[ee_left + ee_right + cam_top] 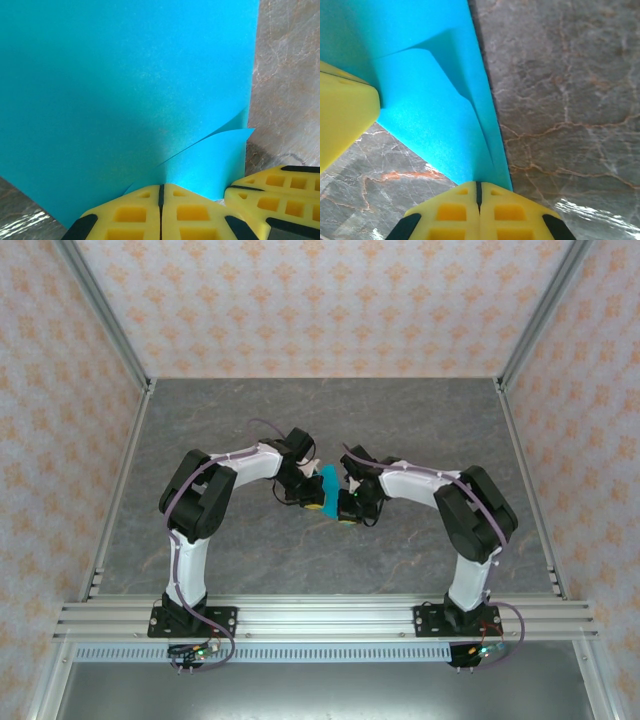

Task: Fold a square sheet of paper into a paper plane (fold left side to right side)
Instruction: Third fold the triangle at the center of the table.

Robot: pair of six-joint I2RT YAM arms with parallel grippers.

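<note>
Shared pinch, tear risk
Left gripper [161, 192] and right gripper [478, 187] each clamp shut on the square sheet of paper [125, 90], which spreads just ahead of both; uneven pulling could rip or buckle it

The right gripper [479, 192] presses its 2 yellow fingers together at bottom centre, pinching the lowest corner of the cyan square sheet of paper [430, 110], which rises up-left with a curled overlapping layer. The left gripper's yellow pad [342, 120] touches its left side. Grey marbled table [570, 100] lies beneath
</note>
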